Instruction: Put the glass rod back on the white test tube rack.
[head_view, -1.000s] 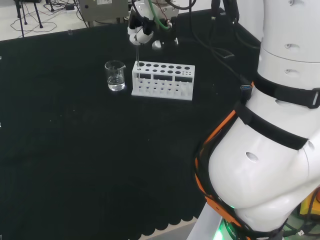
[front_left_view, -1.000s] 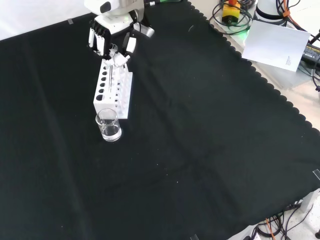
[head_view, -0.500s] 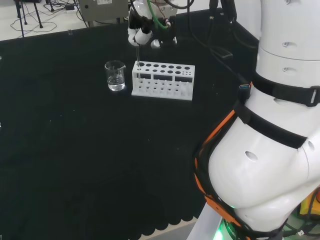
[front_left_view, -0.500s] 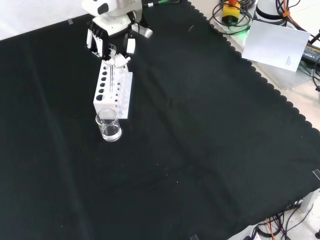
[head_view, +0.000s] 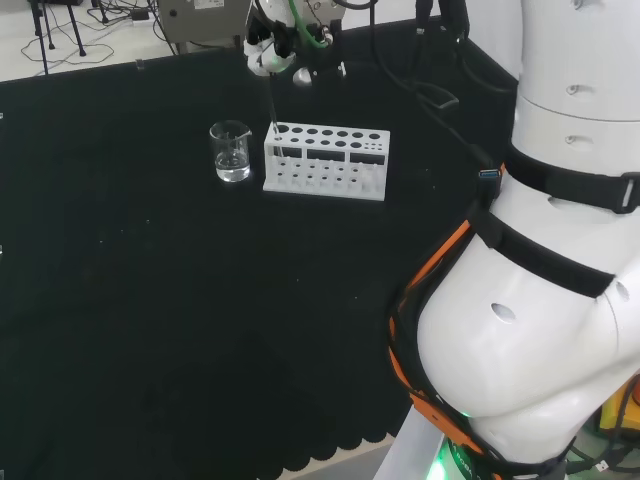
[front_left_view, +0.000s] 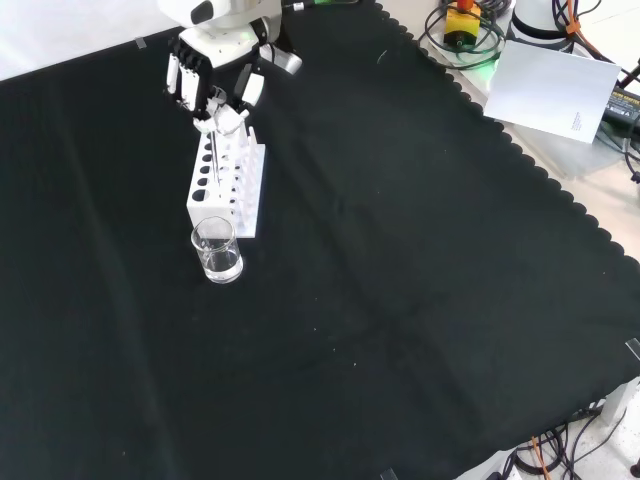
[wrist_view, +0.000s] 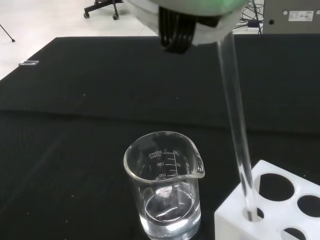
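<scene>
your hand (front_left_view: 205, 75) hangs above the far end of the rack (front_left_view: 226, 185) in the front view, and its fingers (front_left_view: 232, 117) look curled in around the top of the rod (front_left_view: 213, 160), though the contact itself is too small to make out for certain; take it as pinched on the rod. what matters for you now is how the rod stands: its long axis is close to upright with a slight lean, its upper end up at the hand and its lower end already down inside a hole of the rack (wrist_view: 272, 210), as the wrist view shows where the rod (wrist_view: 239, 135) enters the corner hole nearest the beaker (wrist_view: 165, 185). in the head view the rod (head_view: 273, 105) runs from the hand (head_view: 268, 55) straight down to the left end of the rack (head_view: 325, 160), with the beaker (head_view: 231, 152) just beside that end. so the rod lies directly below the hand, along its own axis; judged from this, letting go and lifting straight up along that line is what the move calls for, since any sideways pull could lever the rod against the hole's rim
</scene>
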